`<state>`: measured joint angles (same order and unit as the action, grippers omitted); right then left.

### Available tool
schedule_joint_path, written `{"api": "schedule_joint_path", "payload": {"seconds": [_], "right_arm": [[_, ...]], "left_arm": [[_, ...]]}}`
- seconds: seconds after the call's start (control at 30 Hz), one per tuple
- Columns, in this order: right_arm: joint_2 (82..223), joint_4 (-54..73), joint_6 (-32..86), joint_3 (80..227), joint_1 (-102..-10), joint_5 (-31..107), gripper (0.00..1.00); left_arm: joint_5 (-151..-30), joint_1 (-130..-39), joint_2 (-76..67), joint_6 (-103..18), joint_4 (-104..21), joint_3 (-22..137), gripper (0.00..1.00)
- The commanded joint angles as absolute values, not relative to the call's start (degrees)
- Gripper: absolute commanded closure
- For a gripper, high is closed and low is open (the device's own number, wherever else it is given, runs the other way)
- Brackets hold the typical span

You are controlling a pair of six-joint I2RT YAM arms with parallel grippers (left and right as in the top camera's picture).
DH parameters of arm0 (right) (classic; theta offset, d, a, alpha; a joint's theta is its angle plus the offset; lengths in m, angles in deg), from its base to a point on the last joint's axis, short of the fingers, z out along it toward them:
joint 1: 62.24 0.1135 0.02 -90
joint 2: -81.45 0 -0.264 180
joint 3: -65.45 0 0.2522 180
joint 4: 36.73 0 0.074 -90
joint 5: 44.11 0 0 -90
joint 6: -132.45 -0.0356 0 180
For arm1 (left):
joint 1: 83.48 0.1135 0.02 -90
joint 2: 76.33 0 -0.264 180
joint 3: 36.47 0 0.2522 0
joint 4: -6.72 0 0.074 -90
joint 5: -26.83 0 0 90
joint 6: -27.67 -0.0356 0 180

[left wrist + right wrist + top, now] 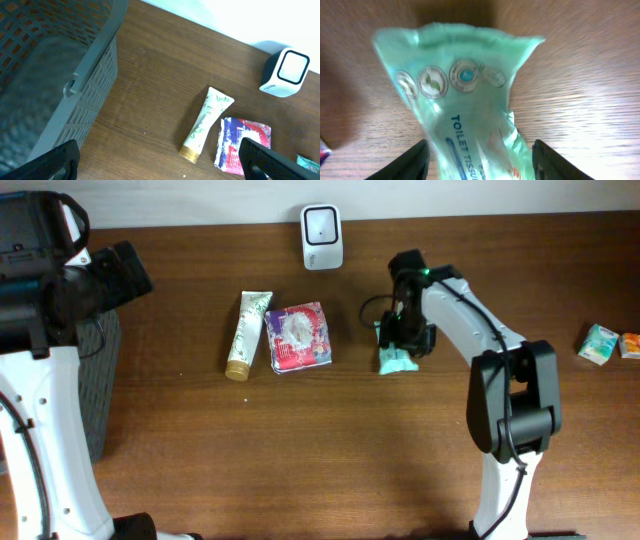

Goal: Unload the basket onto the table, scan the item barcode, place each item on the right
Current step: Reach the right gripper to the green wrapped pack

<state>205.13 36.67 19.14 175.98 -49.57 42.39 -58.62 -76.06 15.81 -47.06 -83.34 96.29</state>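
Note:
A green toilet tissue pack (395, 361) lies on the wooden table right of centre. My right gripper (405, 340) is down over it. In the right wrist view the pack (465, 110) fills the space between the two black fingers of the right gripper (480, 165); the wrap reaches to the right finger and a narrow gap shows at the left finger. No barcode shows on the pack. The white scanner (322, 237) stands at the back edge, also seen as the scanner (285, 72). My left gripper (160, 160) hangs open and empty at the far left, above the table.
A cream tube (247, 332) and a red-and-blue packet (299, 337) lie side by side left of the pack. A grey slatted basket (75, 85) stands at the left edge. Two small packs (600, 343) lie at the far right.

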Motion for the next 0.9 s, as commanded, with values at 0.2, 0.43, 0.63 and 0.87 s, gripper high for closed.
{"api": "schedule_joint_path", "payload": {"seconds": [0.2, 0.43, 0.63, 0.87], "right_arm": [[204.2, 47.0, 21.1, 185.2, -41.9, 61.7, 0.33], [204.7, 36.9, 20.9, 175.7, -34.0, 74.6, 0.34], [204.7, 30.9, 20.9, 169.6, -33.6, 75.5, 0.40], [204.7, 28.8, 20.9, 168.4, -33.4, 80.2, 0.48]], "left_arm": [[-58.4, -75.9, 15.4, -46.5, -83.2, 96.5, 0.01], [-58.4, -75.9, 15.4, -46.5, -83.2, 96.5, 0.01], [-58.4, -75.9, 15.4, -46.5, -83.2, 96.5, 0.01], [-58.4, -75.9, 15.4, -46.5, -83.2, 96.5, 0.01]]}}
